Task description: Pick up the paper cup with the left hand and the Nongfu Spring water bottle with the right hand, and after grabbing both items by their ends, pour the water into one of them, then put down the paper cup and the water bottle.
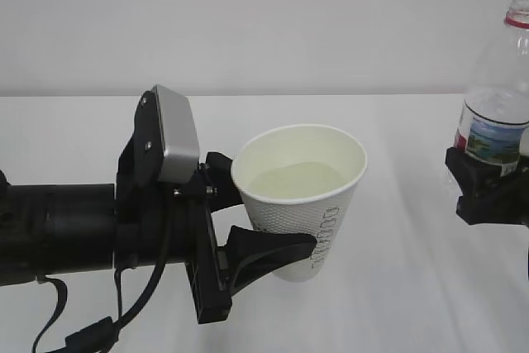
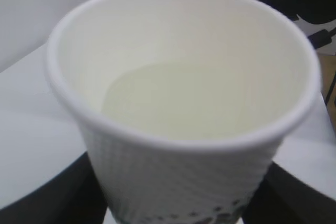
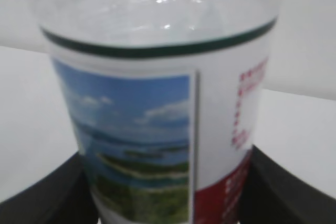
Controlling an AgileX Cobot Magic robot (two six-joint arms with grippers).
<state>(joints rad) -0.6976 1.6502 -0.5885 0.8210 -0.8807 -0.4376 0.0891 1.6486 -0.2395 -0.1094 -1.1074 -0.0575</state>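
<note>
1. The left hand [image 1: 263,221] is reaching in from the left side, its black fingers [image 1: 273,250] closing on the cup [image 1: 302,204], one on the near side of the wall and one on the far side.
2. The cup is sitting between those fingers at its lower half, rim well above them, upright or very nearly so.
3. Whether its base is touching the table [image 1: 397,303] or hanging just clear, I cannot tell.
4. Water [image 1: 296,181] is lying in the cup, a pale pool filling the bottom part; from the wrist view the surface [image 2: 194,100] is sitting well below the rim.
5. In that same wrist view the dark fingers [image 2: 47,198] are showing at both lower corners, flanking the cup [image 2: 173,182] and pressing its dimpled wall.
6. Over at the right edge, the right hand [image 1: 488,188] is gripping the bottle [image 1: 496,113] across the label band.
7. The bottle is standing upright, red neck ring up top, no cap on that I can see.
8. From the right wrist, the fingers [image 3: 42,192] are hugging both sides of the bottle [image 3: 157,129] low on the label, the landscape picture facing the camera.
9. Cup and bottle are staying well apart.
</note>
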